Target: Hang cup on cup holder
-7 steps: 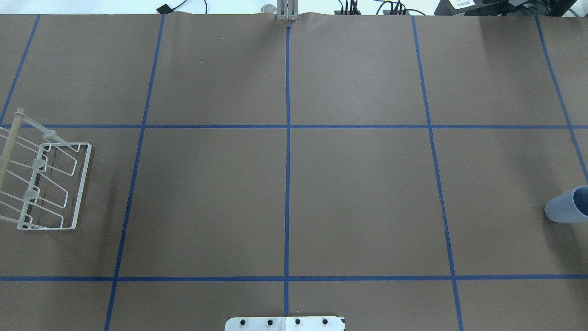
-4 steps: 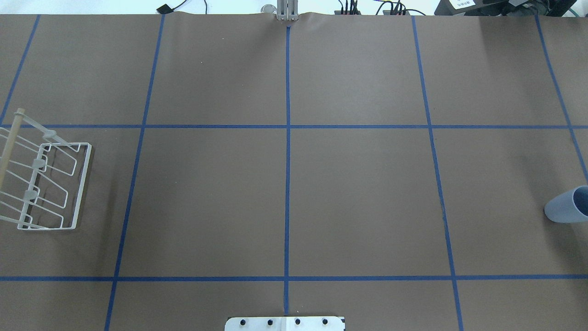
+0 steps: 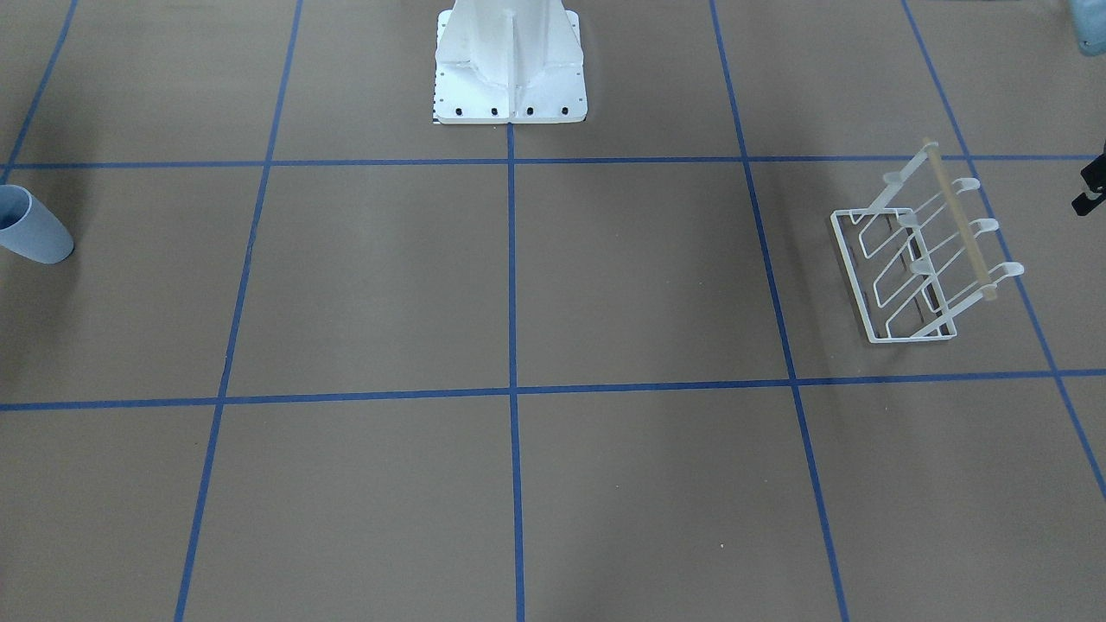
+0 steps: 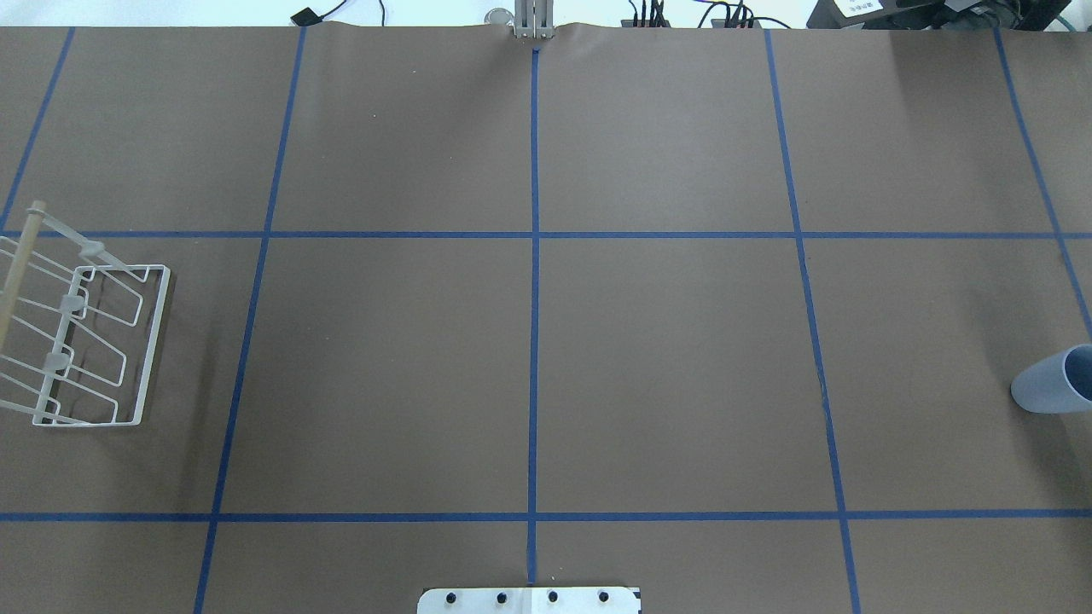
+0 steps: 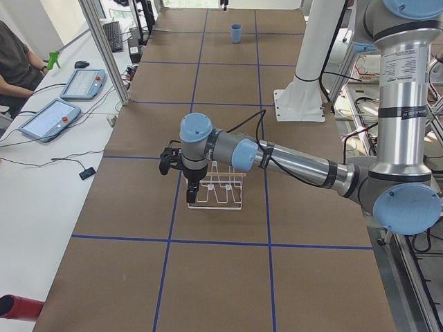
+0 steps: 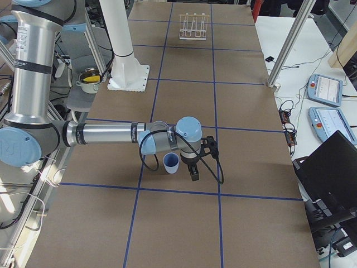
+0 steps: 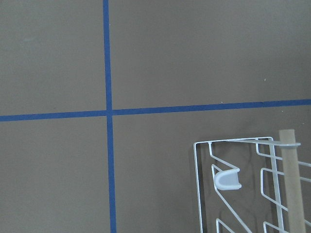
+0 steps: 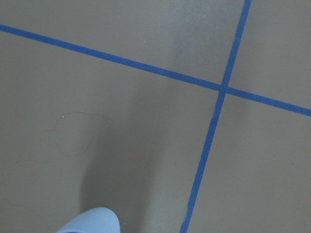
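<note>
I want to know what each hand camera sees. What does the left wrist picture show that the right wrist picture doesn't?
Only the left wrist view shows the rack, with its wooden rod and one white prong tip. Only the right wrist view shows the cup, just a bit of it at the bottom edge. Both show the brown table with blue tape lines crossing on it. Neither shows a gripper.

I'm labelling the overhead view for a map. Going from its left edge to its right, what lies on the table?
cup holder → robot base plate → cup
</note>
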